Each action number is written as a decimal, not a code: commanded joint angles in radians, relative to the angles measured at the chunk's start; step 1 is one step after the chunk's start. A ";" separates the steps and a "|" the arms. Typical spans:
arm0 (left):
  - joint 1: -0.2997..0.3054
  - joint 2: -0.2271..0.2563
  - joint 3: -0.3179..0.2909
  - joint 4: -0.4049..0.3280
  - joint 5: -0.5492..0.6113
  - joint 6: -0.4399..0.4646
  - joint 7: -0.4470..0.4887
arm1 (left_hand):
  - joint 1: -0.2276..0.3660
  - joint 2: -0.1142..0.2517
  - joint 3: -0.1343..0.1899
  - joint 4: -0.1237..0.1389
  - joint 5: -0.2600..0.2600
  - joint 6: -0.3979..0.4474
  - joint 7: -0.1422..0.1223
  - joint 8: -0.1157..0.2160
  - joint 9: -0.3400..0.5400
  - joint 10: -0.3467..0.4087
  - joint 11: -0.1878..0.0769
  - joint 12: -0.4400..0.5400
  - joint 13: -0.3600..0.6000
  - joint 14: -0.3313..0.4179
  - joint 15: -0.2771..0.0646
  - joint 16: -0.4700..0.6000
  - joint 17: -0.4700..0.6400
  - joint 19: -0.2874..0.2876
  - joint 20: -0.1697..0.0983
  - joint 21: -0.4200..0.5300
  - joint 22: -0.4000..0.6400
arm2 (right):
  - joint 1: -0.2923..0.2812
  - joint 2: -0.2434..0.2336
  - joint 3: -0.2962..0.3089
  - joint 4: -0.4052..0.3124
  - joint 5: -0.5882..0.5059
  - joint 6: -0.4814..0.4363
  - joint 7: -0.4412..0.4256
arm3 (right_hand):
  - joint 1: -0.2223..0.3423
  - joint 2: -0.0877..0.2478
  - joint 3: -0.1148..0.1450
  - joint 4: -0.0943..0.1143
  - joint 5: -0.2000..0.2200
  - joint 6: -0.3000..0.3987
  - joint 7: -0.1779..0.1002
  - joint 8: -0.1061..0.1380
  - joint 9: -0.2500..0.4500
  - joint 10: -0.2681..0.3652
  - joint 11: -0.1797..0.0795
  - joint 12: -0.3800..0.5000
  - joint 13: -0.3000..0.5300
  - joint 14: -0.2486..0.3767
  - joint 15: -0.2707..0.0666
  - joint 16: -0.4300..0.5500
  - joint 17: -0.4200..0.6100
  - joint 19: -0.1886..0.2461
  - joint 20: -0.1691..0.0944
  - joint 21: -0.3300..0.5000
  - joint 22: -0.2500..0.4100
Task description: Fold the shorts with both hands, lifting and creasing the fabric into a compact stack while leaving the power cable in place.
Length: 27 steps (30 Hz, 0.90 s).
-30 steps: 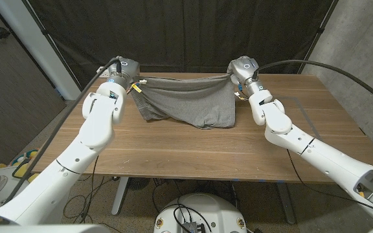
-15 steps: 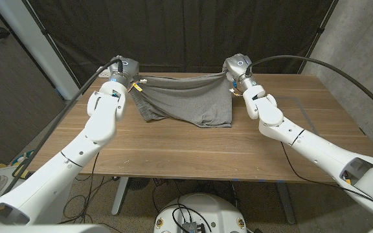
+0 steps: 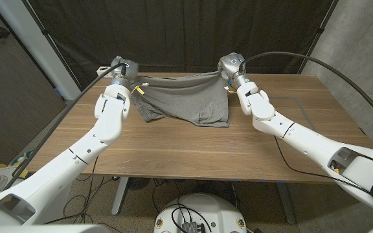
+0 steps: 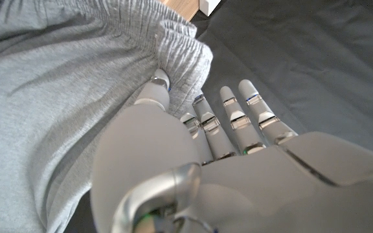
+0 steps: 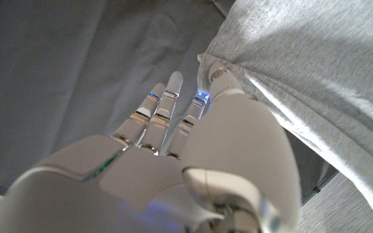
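The grey shorts (image 3: pixel 183 103) hang sideways between my two hands over the table's far edge, and the lower side edge lies on the wooden table (image 3: pixel 193 149). My left hand (image 3: pixel 127 70) holds the left waistband corner. In the left wrist view its thumb (image 4: pixel 155 87) presses into the gathered elastic of the shorts (image 4: pixel 76 84) while its other fingers (image 4: pixel 232 116) stretch out. My right hand (image 3: pixel 229 66) holds the leg hem corner. In the right wrist view the right hand (image 5: pixel 193 149) has its thumb tip against the shorts (image 5: pixel 303 71).
A black cable (image 3: pixel 290 55) arcs from my right wrist off to the right, and another black cable (image 3: pixel 86 90) runs down along my left arm. A dark curtain (image 3: pixel 186 32) hangs right behind the table. Faint tape lines (image 3: pixel 303 107) mark the table's right side.
My right hand has moved left toward the left hand, so the shorts' upper side edge spans less width. The left hand has shifted slightly, and the hanging fabric has drawn in with them.
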 commanded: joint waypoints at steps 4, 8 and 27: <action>-0.059 -0.038 0.084 0.147 0.102 0.082 0.020 | 0.009 -0.001 0.005 0.001 0.002 0.008 -0.016 0.007 0.002 0.011 -0.001 0.006 0.005 0.013 -0.168 0.000 0.002 0.002 0.009 0.008 -0.001 | 0.086 0.058 -0.071 0.121 0.018 0.005 -0.016 | 0.016 0.005 0.011 -0.002 -0.002 -0.009 0.004 -0.011 0.002 0.014 0.001 -0.007 -0.002 0.013 -0.178 -0.007 0.002 0.014 0.002 0.009 -0.001; -0.071 -0.046 0.101 0.183 0.128 0.101 0.031 | 0.004 0.002 0.007 0.004 0.000 -0.003 -0.019 0.002 0.000 0.011 0.000 0.005 0.005 0.016 -0.168 0.000 0.003 0.000 0.012 0.010 -0.003 | 0.105 0.074 -0.086 0.155 0.028 0.006 -0.028 | 0.019 0.008 0.015 -0.003 -0.002 -0.013 0.003 -0.015 0.001 0.008 0.001 -0.011 -0.004 0.015 -0.178 -0.010 0.001 0.015 0.005 0.010 -0.001; -0.164 -0.118 0.189 0.375 0.244 0.167 0.011 | -0.028 0.022 0.031 0.014 -0.015 -0.189 -0.085 -0.089 -0.012 -0.068 0.002 -0.049 -0.020 0.012 -0.166 -0.007 0.007 -0.015 0.029 0.036 -0.017 | 0.166 0.107 -0.152 0.238 0.058 -0.022 -0.015 | 0.022 0.012 0.043 0.002 -0.004 -0.159 -0.046 -0.079 -0.001 -0.070 0.005 -0.060 -0.016 0.024 -0.177 -0.036 -0.001 0.017 0.009 0.011 -0.002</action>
